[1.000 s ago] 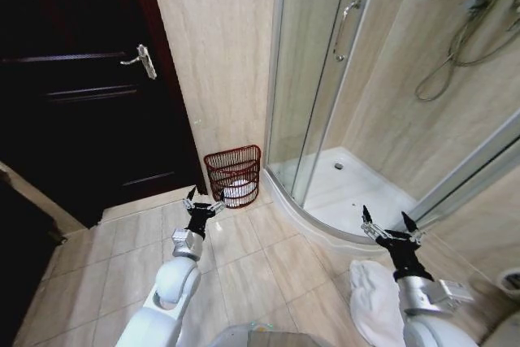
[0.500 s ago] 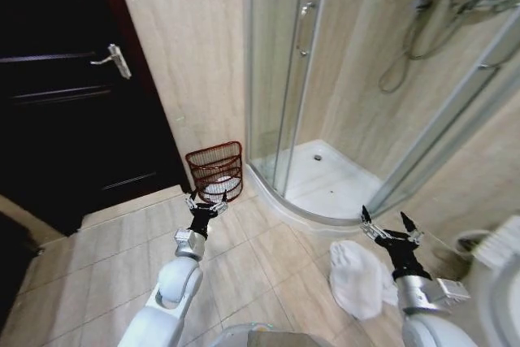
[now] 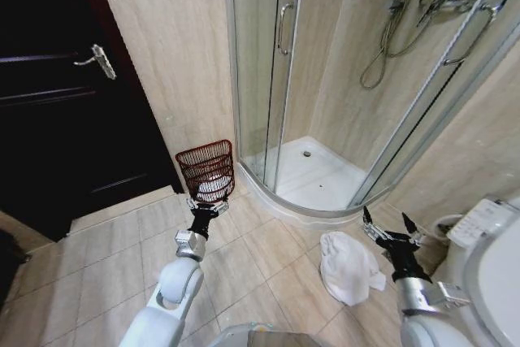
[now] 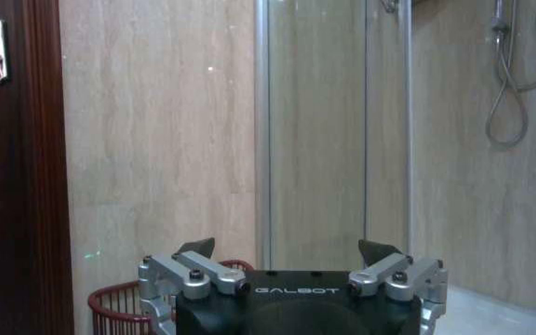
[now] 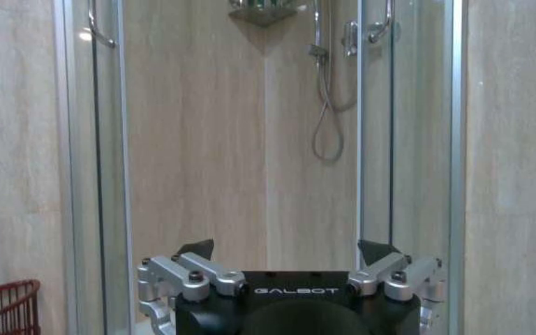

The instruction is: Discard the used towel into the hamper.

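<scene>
The towel (image 3: 349, 267) is lying on the floor just left of the right gripper (image 3: 386, 226), whose jaws are gaping wide and empty. The left gripper (image 3: 204, 206), equally wide, is hovering just short of the hamper (image 3: 206, 170).

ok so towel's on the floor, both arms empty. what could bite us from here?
1. The towel lies crumpled on the tiles between the shower tray and the toilet, so the right gripper, jaws open, may get a partial grab and trail cloth.
2. The hamper sits across the floor against the wall and already holds something white; the towel could snag its rim.
3. The left gripper hovers by the hamper and could nudge it.
</scene>
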